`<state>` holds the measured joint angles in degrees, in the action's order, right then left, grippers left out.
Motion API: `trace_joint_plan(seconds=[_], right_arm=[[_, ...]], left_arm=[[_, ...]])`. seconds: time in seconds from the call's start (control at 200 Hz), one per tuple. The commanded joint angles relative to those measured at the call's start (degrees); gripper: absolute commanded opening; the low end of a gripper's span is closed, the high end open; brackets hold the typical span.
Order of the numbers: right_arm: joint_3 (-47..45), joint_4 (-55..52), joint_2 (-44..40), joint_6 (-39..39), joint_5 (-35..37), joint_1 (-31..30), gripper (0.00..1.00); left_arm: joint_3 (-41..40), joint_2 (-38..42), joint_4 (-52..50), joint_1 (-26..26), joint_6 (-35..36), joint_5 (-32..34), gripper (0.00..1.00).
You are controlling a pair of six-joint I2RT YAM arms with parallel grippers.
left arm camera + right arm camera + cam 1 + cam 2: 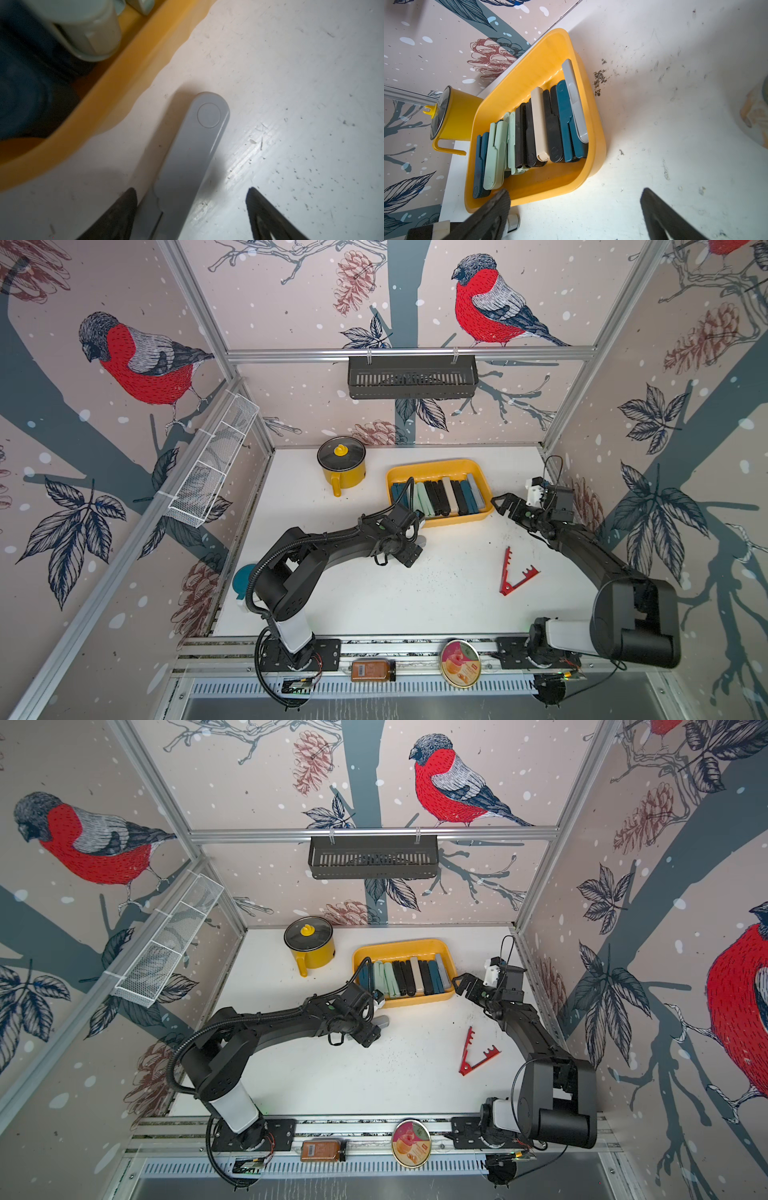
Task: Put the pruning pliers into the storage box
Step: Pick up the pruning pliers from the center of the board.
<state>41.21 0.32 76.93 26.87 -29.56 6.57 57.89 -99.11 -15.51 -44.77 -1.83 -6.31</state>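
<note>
Nearest the top camera, on the front rail well clear of the storage box [434, 470]: round tin [460, 664] and amber jar [372, 670]. Both labels are too blurred for me to read.

Item, desk [415, 605]: white, scuffed.

Item, storage box: yellow tray at the back of the desk. It holds a row of pruning pliers [539, 124] in teal, mint, black, beige and grey, leaning on one another. They overlap, so I give no sure count. The left arm covers the box's near corner in both top views.

Item, grey pliers [199, 149]: flat on the desk just outside the box's near wall, apart from it. In a top view only the tip of the grey pliers [382, 1022] shows past the left arm. The wrist view cuts off the other end.

Item, left gripper [191, 189]: jaws apart, astride the grey pliers. One finger [122, 207] sits against its side, and bare desk shows before the other. Not clamped.

Item, red pliers [505, 572]: V-shaped, toothed, on the desk well in front of the box.

Item, right gripper [500, 506]: jaws wide apart, just beside the box's right end. Whether it touches the box I cannot tell.

Item, yellow pot [343, 472]: lidded, left of the box, apart from it.

Item, teal round thing [242, 580]: far left of the box, half behind the left arm. I cannot make out what it is.
</note>
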Motion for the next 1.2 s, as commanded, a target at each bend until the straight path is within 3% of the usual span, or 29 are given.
trace_joint_plan(seconds=[0.0,0.56,1.191], right_arm=[[-0.06,1.44,0.24,0.02,-1.09,0.15,0.98],[-0.52,1.62,-0.22,0.09,-1.31,0.99,0.98],[-0.51,1.35,-0.64,-0.06,-2.39,2.56,0.98]], left_arm=[[-0.21,0.02,-0.47,-0.46,-1.7,-3.0,0.8],[1.08,-2.49,-2.64,-1.8,-3.62,2.2,0.69],[1.31,-1.86,-4.15,-2.95,-2.92,0.94,0.21]])
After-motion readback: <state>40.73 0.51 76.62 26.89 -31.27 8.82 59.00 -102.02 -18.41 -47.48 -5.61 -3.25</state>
